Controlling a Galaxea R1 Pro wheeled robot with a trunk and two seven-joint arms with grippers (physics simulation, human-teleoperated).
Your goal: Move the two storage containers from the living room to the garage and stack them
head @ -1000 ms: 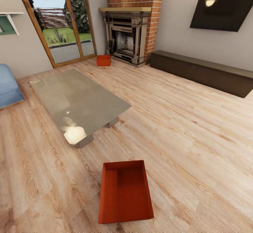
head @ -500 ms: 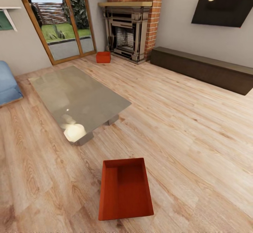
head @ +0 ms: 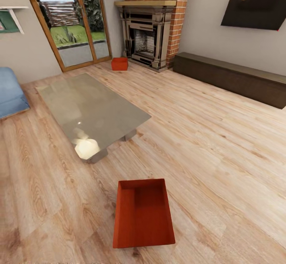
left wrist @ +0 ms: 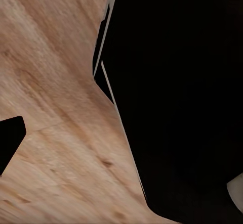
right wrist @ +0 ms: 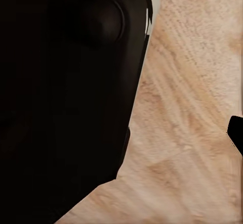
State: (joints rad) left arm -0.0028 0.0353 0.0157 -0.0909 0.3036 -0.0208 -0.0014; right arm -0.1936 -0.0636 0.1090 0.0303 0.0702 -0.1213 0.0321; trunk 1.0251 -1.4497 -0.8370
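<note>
Two orange-red storage bins are sitting on the wood floor: one bin (head: pixel 143 213) at the bottom centre of the head view, the other bin (head: pixel 119 63) small near the top centre. One grey glass-topped low table (head: pixel 92 112) is standing at centre left. One brick fireplace (head: pixel 147 37) is showing at top centre, one dark wall screen (head: pixel 256 6) at upper right, one long dark cabinet (head: pixel 232 78) below it, and one blue seat (head: pixel 10 92) at the left edge.

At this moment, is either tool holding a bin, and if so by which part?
Nothing is held. The near bin sits alone on the wood floor, and the far bin rests by the fireplace, with no tool at either.
</note>
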